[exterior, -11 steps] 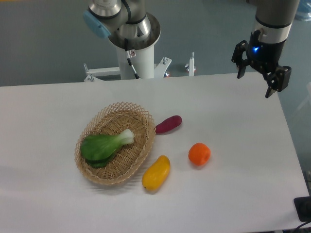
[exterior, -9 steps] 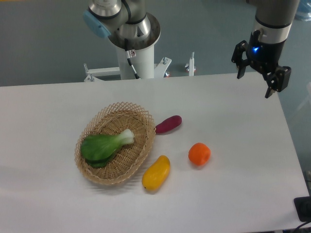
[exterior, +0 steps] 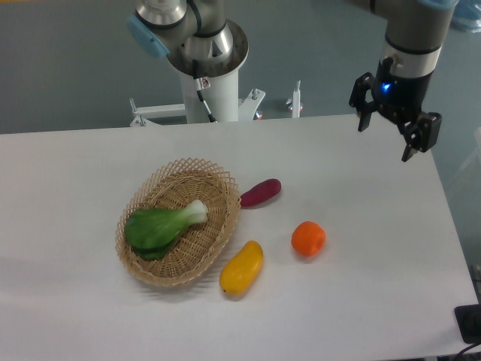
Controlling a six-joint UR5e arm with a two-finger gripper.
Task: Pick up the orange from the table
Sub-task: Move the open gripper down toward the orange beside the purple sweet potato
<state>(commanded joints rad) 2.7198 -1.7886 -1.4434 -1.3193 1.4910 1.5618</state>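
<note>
The orange (exterior: 309,238) is a small round bright-orange fruit lying on the white table (exterior: 361,301), right of centre. My gripper (exterior: 385,140) hangs open and empty above the table's far right part, well up and to the right of the orange. Its two black fingers (exterior: 414,141) are spread wide apart.
A wicker basket (exterior: 179,222) holding a green leafy vegetable (exterior: 160,226) sits left of centre. A yellow mango (exterior: 242,267) lies beside the basket's front, just left of the orange. A purple vegetable (exterior: 261,192) lies behind them. The arm's base (exterior: 210,68) stands at the far edge.
The gripper has shifted a little to the left and slightly down, still open. The orange and the other things have not moved.
</note>
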